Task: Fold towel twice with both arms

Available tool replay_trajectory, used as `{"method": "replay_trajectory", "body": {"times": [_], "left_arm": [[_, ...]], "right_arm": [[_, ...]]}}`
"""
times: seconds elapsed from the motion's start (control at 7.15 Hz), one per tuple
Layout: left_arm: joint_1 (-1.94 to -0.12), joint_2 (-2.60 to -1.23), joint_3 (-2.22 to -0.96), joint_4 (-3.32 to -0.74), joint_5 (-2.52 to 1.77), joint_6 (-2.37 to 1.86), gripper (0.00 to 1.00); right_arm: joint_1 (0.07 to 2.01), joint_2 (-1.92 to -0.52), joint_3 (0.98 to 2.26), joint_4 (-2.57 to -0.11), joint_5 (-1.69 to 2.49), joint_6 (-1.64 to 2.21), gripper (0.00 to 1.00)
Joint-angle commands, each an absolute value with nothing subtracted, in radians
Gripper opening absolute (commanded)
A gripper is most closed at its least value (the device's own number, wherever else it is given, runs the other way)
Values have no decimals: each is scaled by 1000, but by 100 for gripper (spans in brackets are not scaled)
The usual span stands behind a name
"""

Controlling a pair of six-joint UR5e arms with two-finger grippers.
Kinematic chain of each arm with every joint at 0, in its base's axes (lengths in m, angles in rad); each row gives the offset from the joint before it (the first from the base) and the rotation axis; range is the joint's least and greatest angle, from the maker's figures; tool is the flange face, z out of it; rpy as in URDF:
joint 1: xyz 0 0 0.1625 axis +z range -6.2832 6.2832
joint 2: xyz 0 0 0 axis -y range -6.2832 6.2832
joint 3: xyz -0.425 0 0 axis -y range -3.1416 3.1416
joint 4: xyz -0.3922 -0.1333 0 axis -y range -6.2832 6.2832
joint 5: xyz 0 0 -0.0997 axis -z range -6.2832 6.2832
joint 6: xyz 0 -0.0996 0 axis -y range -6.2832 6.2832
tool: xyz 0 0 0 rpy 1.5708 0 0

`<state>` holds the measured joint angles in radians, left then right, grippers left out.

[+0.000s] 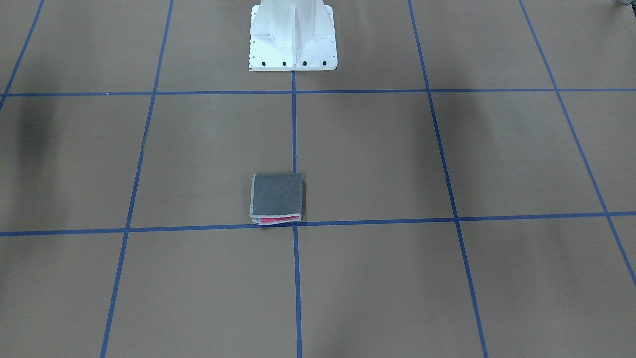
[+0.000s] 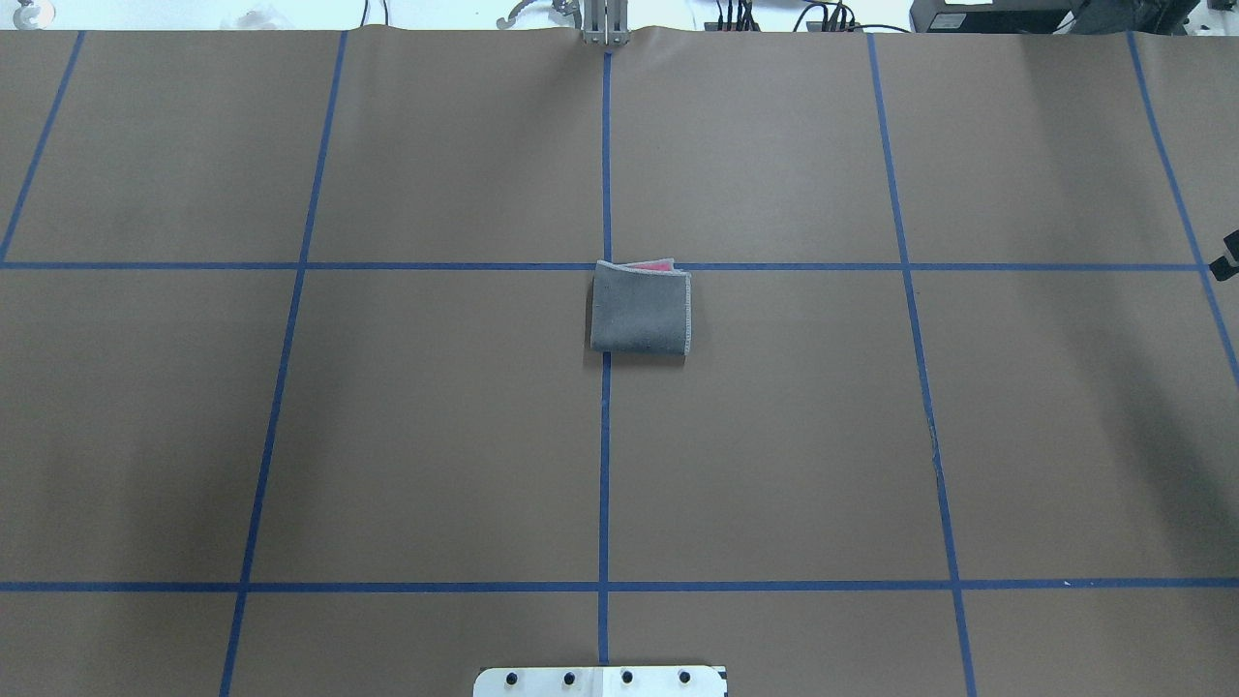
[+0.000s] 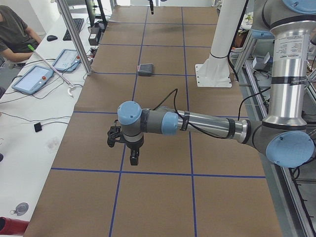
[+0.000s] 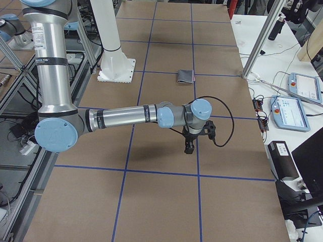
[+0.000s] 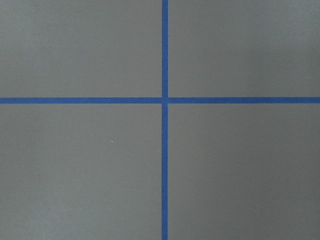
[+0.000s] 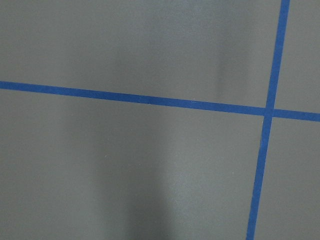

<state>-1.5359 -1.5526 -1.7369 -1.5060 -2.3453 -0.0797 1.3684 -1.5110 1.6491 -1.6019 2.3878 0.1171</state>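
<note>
the towel (image 2: 641, 310) lies flat on the brown table (image 2: 436, 436), folded into a small thick square. its dark grey face is on top, and pink layers show at the edge that is away from the robot. it sits at a crossing of the blue tape lines (image 2: 603, 465), just on the robot's side of the cross line. its left edge lies over the middle line and most of it is to the right of that line. nothing touches it. the left arm (image 3: 207, 126) reaches out low over the table near the robot's left end, and the left gripper (image 3: 133, 160) points down, above the surface, well apart from the towel. the right arm (image 4: 126, 117) does the same near the other end, with the right gripper (image 4: 189, 148) pointing down. from these side views i cannot tell whether either pincer is apart or together. both wrist cameras show only brown surface and tape. the white pedestal base (image 1: 293, 40) stands behind the towel.
</note>
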Motion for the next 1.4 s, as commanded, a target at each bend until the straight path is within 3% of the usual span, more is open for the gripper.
{"method": "replay_trajectory", "body": {"times": [0.0,1.26], "left_arm": [[-1536,-1551,-1738,-1506,-2347,-83,99],[-1536,-1549,-1721,-1508,-2345,-83,99]], "right_arm": [[1367,-1522,1660,-1603,2402,124,100],[1321,-1603,1741,-1605,2433,126,100]]}}
